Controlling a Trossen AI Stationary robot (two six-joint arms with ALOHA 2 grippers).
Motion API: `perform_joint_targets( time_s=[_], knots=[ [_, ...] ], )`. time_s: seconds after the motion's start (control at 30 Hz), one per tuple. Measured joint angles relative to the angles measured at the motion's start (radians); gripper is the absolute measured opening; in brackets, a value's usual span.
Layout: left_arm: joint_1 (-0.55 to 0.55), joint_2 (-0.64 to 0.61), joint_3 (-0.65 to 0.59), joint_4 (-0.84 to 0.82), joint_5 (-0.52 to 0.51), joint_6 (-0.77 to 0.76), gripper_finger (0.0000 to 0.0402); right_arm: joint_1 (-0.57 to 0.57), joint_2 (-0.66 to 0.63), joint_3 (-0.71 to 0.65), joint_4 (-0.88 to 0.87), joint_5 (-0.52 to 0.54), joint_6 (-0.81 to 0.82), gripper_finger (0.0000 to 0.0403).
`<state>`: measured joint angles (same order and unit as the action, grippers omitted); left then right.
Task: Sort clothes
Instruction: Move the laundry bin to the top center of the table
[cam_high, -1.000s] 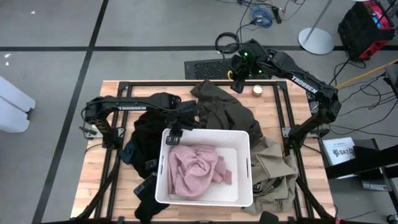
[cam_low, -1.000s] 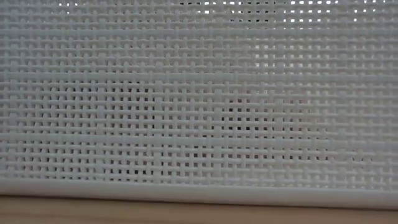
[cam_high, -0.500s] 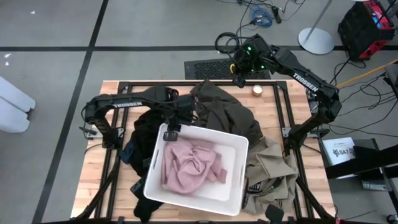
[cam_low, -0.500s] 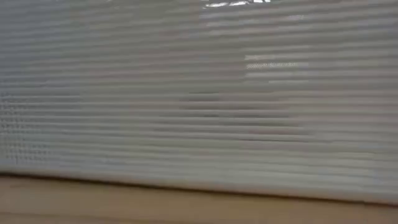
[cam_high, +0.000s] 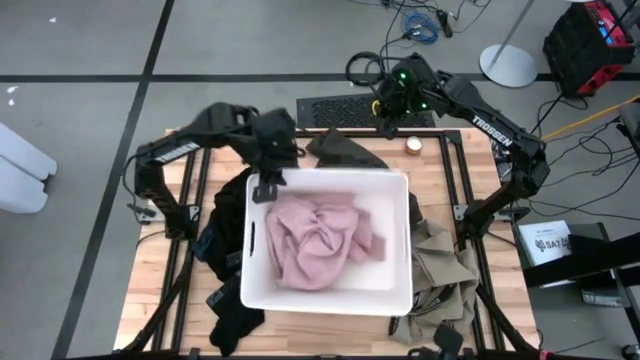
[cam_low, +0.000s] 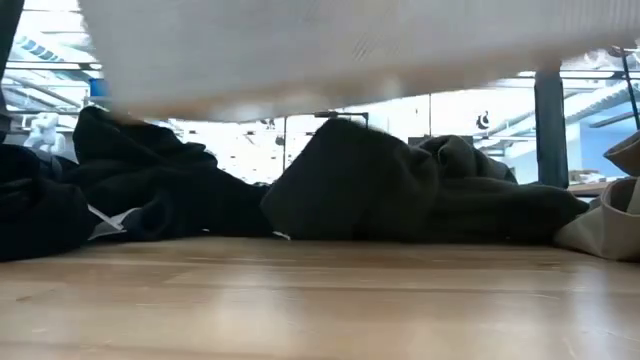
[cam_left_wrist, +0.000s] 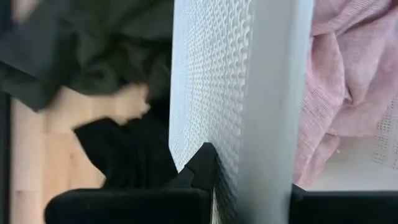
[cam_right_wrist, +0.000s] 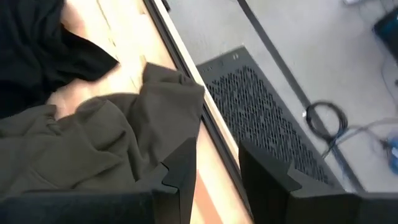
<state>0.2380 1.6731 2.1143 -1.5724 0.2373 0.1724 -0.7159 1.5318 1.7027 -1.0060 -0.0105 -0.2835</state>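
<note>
Left tool (cam_high: 266, 186) pinching white bin (cam_high: 400, 290) rim; bin now lifted off counter (cam_low: 320, 300), pink garment (cam_high: 315, 240) inside. Right tool (cam_right_wrist: 217, 165) spread, idle above olive garment (cam_right_wrist: 93, 143). Sorting continues.

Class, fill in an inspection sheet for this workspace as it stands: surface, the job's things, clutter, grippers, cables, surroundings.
Surface: wooden table, partly covered by clothes.
Job's things: pale pink garment in the white bin, which the low view shows raised off the table; dark olive garment at the far edge; khaki garment right; black clothes left.
Clutter: small round object at the far edge.
Grippers: left gripper shut on the bin's rim; right gripper open, empty, over the far edge.
Cables: blue coil on the floor.
Surroundings: grey floor, black vented box, red equipment.
</note>
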Motion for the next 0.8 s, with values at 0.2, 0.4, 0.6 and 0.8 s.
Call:
perform_joint_targets(
  time_s=[0.2, 0.4, 0.6, 0.8],
  knots=[
    [0.092, -0.041, 0.035, -0.004, -0.073, -0.047, 0.002, -0.087, -0.002, 0.0, -0.016, -0.038, 0.142, 0.0099],
    [0.22, -0.05, 0.034, -0.005, -0.161, -0.091, 0.002, -0.163, -0.037, 0.0, 0.102, -0.038, 0.206, 0.0083],
    [0.361, -0.05, 0.034, 0.001, -0.168, -0.086, 0.002, -0.19, -0.055, 0.0, 0.089, -0.043, 0.22, 0.007],
    [0.486, -0.053, 0.034, -0.002, -0.244, -0.036, 0.002, -0.19, -0.055, 0.0, -0.008, -0.044, 0.22, 0.0062]
  ],
)
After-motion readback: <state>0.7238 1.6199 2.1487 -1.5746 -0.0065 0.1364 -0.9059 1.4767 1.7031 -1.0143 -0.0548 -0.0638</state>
